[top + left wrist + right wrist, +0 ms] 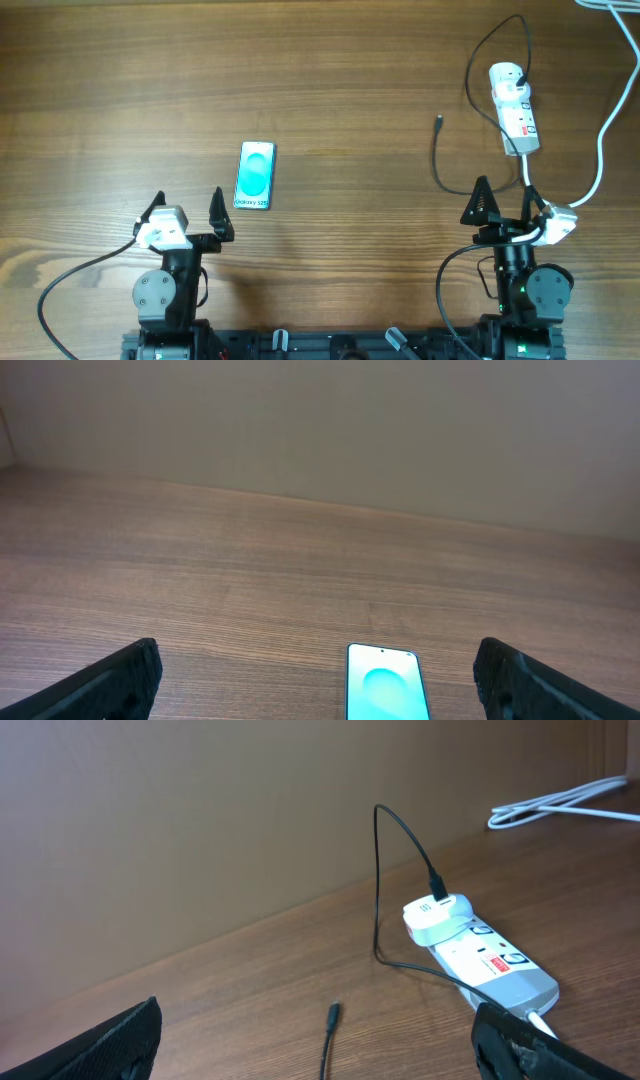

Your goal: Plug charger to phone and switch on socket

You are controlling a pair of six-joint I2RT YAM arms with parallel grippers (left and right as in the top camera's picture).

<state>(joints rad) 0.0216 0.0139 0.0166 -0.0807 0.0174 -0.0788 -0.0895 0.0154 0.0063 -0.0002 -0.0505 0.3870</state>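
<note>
The phone lies flat on the wooden table, cyan screen up, just beyond and right of my left gripper; it shows in the left wrist view between the open fingers. The white socket lies at the far right with a white adapter plugged in. The black charger cable loops from it, its free plug lying on the table. In the right wrist view the plug lies ahead of my open right gripper, the socket to the right. Both grippers are empty.
A thick white cord runs from the socket's near end past my right gripper to the table's far right corner. A wall stands behind the table in both wrist views.
</note>
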